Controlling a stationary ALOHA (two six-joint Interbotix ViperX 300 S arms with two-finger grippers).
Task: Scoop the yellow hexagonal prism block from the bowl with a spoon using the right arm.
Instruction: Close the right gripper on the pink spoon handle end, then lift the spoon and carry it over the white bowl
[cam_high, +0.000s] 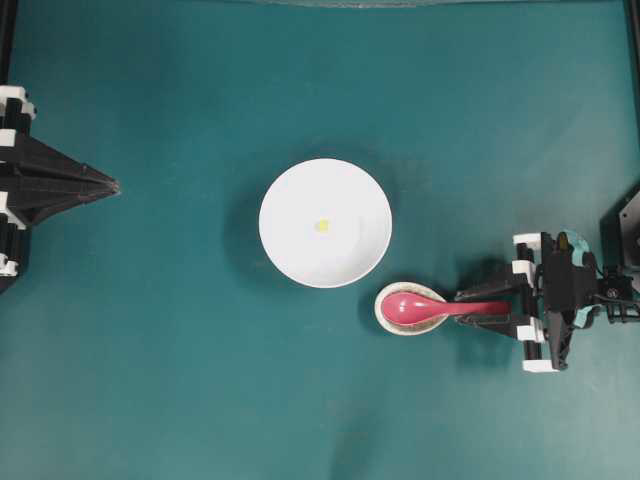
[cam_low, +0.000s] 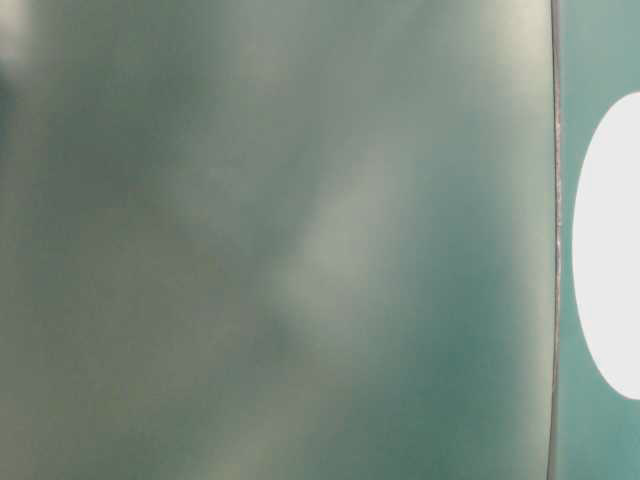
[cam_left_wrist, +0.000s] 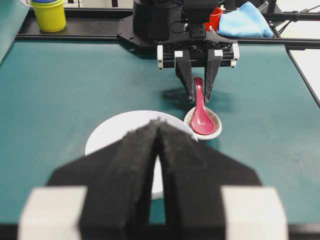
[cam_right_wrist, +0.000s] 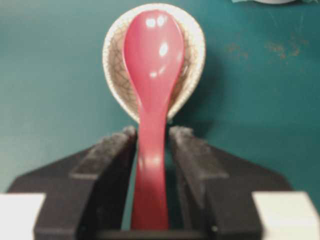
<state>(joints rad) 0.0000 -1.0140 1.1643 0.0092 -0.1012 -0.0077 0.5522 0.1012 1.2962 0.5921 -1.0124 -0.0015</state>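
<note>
Spoon (cam_right_wrist: 150, 100): glossy pink-red, rigid, likely light and slippery; scoop rests in a small crackled dish (cam_right_wrist: 192, 55) on the counter (cam_high: 150, 380) just beside the bowl (cam_high: 290, 250), handle between the right gripper (cam_right_wrist: 151, 145) jaws, which flank it narrowly, contact uncertain; best held mid-handle. Block (cam_high: 322, 225): tiny, yellow, hard, lies mid-bowl, likely skids. Left gripper (cam_left_wrist: 159, 131): jaws together, empty.

1. The spoon (cam_right_wrist: 151, 100), glossy pink-red, is shown lengthwise, its oval scoop laid in a small crackled off-white dish (cam_right_wrist: 190, 65).
2. The handle is seen running down between the 2 black fingers (cam_right_wrist: 107, 170) of the right gripper (cam_right_wrist: 151, 145); a narrow gap is visible at each side of the handle, so contact cannot be confirmed.
3. The dish is set on a teal table surface (cam_right_wrist: 50, 75); faint reddish specks are noted at upper right.
</note>
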